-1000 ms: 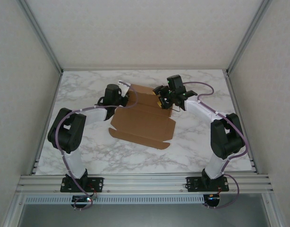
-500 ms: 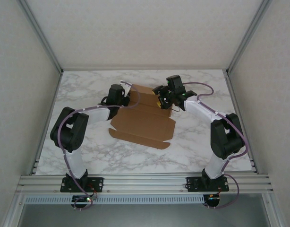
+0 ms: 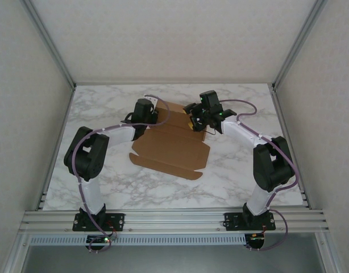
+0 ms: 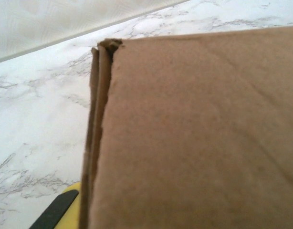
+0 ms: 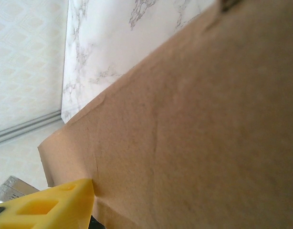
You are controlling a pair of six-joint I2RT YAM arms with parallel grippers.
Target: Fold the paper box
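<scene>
**Back-corner fold in hand**

Plain brown die-cut cardboard paper box lies mid-table on the white marble tabletop. Its near flaps are flat and the far panel looks raised. Left gripper is at the far-left corner, right gripper at the far-right. Left is clamped on the box; whether right is clamped: cannot tell. Judged an early wall-folding step. Next move: press the doubled edge inward with the base held flat.

Far corners of the paper box are hidden beneath the left gripper and right gripper; right jaws too small to read.
</scene>
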